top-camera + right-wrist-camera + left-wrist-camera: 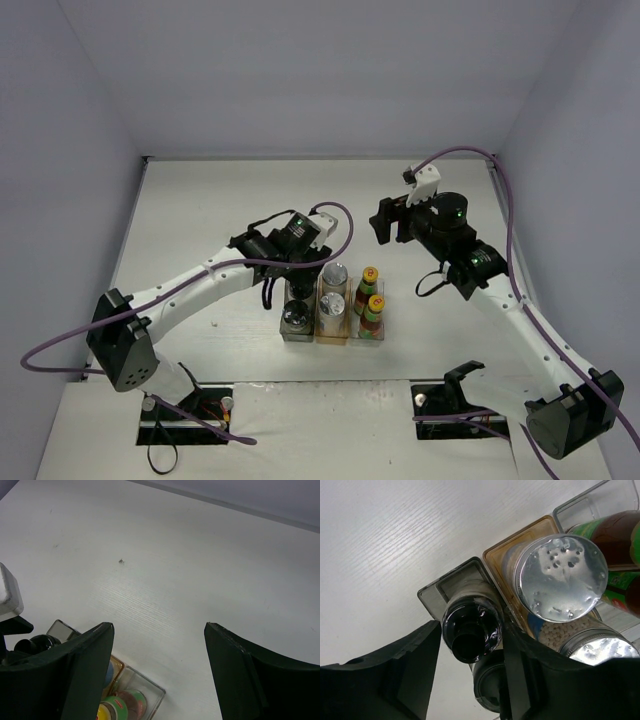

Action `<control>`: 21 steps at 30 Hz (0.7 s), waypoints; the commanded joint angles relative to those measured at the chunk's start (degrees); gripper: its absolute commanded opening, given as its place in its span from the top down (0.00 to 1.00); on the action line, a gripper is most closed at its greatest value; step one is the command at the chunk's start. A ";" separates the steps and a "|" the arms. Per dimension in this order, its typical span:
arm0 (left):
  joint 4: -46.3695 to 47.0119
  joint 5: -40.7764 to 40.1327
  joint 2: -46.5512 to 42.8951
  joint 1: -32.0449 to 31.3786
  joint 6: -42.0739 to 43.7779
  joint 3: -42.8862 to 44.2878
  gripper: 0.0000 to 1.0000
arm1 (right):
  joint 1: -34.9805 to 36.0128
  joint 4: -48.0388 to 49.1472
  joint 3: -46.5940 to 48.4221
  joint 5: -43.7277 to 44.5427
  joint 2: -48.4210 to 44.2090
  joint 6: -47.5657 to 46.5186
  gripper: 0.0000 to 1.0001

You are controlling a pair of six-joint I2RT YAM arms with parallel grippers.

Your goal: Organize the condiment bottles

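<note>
The left gripper straddled a black-capped bottle in the grey bin; whether its fingers pressed it could not be told. Just to its right stood silver-capped bottles in the amber bin, and beyond those, dark bottles. The right gripper hung spread, holding nothing, over the counter.

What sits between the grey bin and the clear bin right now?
The amber bin, holding both silver-capped bottles; it shows in the top and left wrist views.

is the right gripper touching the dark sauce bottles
Apart. The top view shows bare table between the right gripper and the dark sauce bottles, and its wrist view shows nothing between the open fingers.
</note>
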 commanded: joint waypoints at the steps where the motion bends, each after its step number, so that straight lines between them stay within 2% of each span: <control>1: 4.60 -0.48 -1.53 -0.31 -0.51 0.95 0.49 | -0.26 5.42 0.22 1.15 -0.50 0.47 0.26; 3: 4.60 -0.65 -1.80 -0.22 -0.60 1.04 0.40 | -0.26 5.33 0.22 1.06 -0.41 0.55 0.26; 6: 4.08 -1.62 -3.11 -0.14 -0.51 1.48 0.34 | -0.26 5.50 0.31 1.15 -0.41 0.47 0.26; 13: 4.60 -8.82 -9.96 1.62 -0.34 3.41 0.27 | -0.78 5.50 1.53 0.97 0.64 0.47 0.25; 17: 4.34 -9.62 -13.30 7.50 -1.12 4.20 0.26 | -3.06 5.86 2.68 0.88 1.52 1.43 0.23; 21: 2.76 -9.35 -16.29 19.25 -2.27 3.59 0.26 | -7.36 5.59 2.59 2.55 0.82 3.63 0.21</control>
